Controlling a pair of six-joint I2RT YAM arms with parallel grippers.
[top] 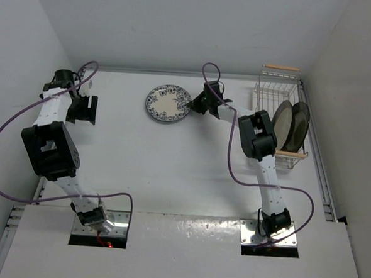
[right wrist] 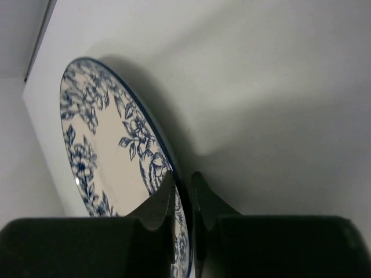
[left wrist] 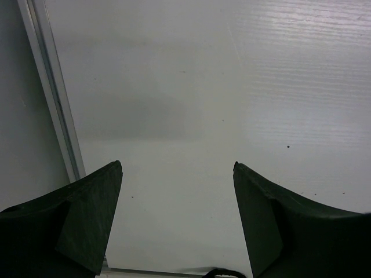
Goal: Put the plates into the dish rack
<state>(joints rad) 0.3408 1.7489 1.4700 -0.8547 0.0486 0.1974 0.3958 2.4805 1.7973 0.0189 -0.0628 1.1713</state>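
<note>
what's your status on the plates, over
Right gripper shut on blue floral plate rim. Left gripper open, empty. Two other plates standing in dish rack. Nothing seen blocking.

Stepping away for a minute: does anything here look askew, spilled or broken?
Nothing stands out. Two plates stand upright in the dish rack; the blue floral plate looks intact, its rim pinched by the right tool. The left tool is open, holding nothing.

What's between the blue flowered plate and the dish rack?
Only the right arm: the right claw grips the blue flowered plate at the rim, and the forearm spans the gap toward the dish rack. No other object, seen in the top view.
</note>
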